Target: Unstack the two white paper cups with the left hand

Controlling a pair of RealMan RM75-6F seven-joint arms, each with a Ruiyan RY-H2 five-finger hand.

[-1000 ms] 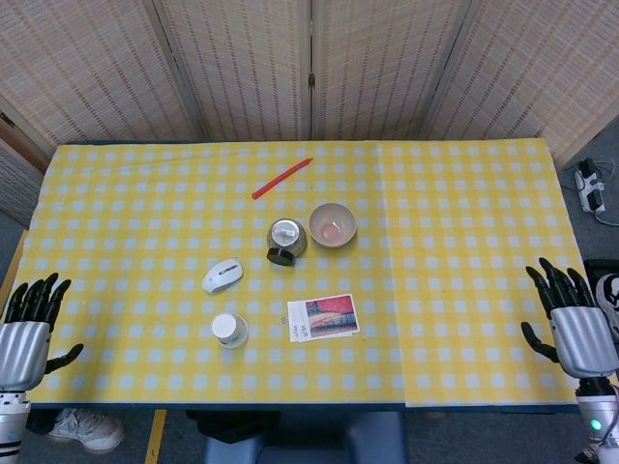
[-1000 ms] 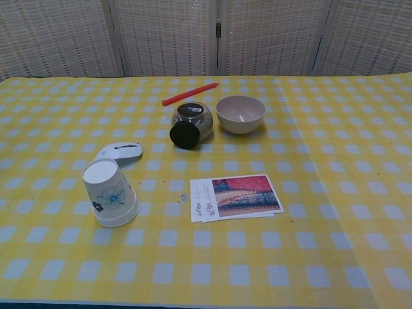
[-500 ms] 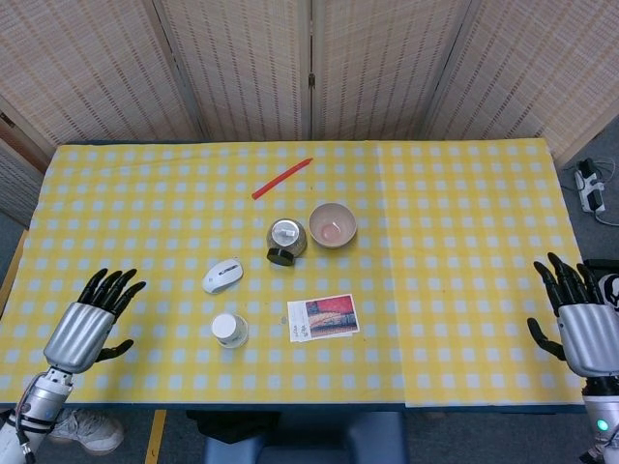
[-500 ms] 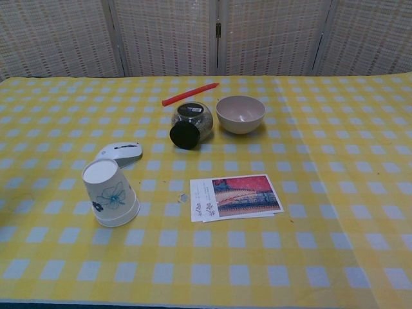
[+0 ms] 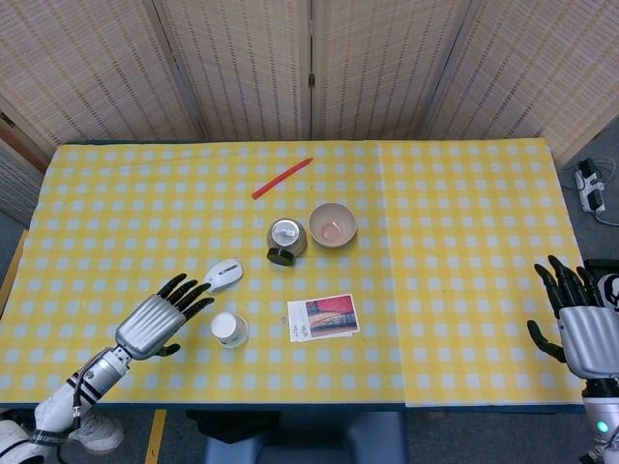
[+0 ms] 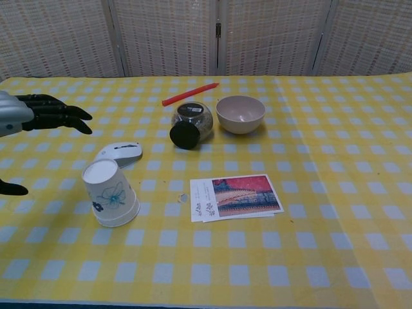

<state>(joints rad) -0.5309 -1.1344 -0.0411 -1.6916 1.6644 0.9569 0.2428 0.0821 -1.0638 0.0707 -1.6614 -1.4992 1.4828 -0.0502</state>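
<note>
The stacked white paper cups (image 5: 230, 330) (image 6: 109, 193) stand upside down on the yellow checked tablecloth, showing a blue flower print in the chest view. My left hand (image 5: 155, 321) (image 6: 29, 116) hovers open just left of the cups, fingers stretched out towards them and not touching. At the table's right edge my right hand (image 5: 578, 326) is open, fingers spread, holding nothing; the chest view does not show it.
A white computer mouse (image 5: 222, 275) (image 6: 119, 153) lies just behind the cups. A postcard (image 5: 323, 317) (image 6: 235, 197) lies to their right. Further back are a tipped glass jar with a black lid (image 5: 285, 240), a beige bowl (image 5: 333, 224) and a red pen (image 5: 281, 178).
My left hand has moved from the table's left edge rightward and forward until it is close beside the cups, entering the chest view. The right hand stayed where it was.
</note>
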